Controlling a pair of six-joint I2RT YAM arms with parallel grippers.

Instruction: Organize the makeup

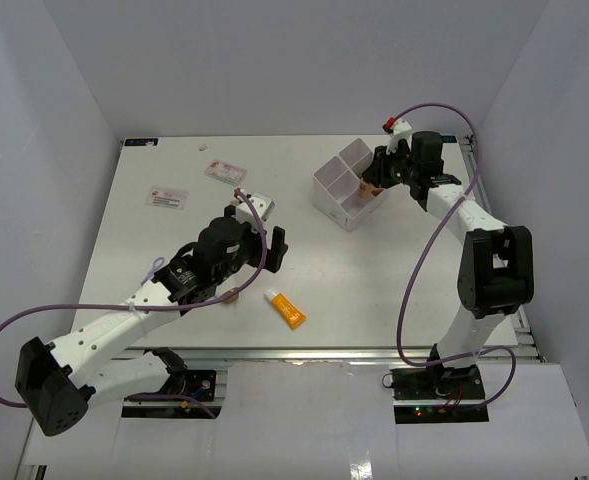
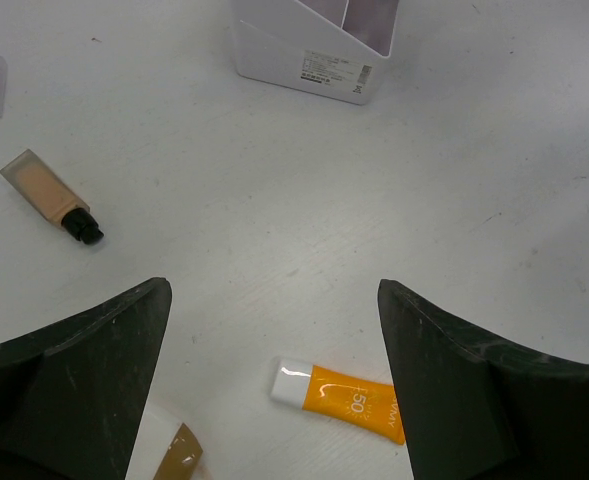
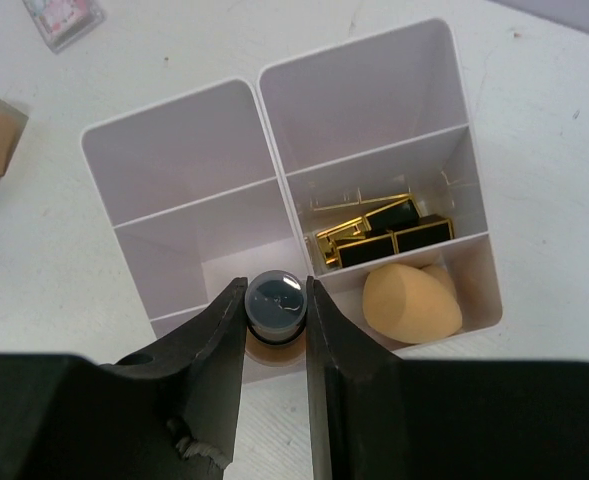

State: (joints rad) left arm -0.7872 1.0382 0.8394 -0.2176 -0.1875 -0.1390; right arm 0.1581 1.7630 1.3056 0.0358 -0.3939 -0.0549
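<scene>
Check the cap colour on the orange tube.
White. The cap on the orange tube shows best in the left wrist view.

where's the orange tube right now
In the top view, the orange tube lies on the table near its front edge, left of centre, just beside the left end effector.

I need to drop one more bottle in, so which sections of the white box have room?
In the box, the section beyond the lipsticks is bare, and so are two across the middle wall. The lipstick and sponge sections are crowded.
</scene>
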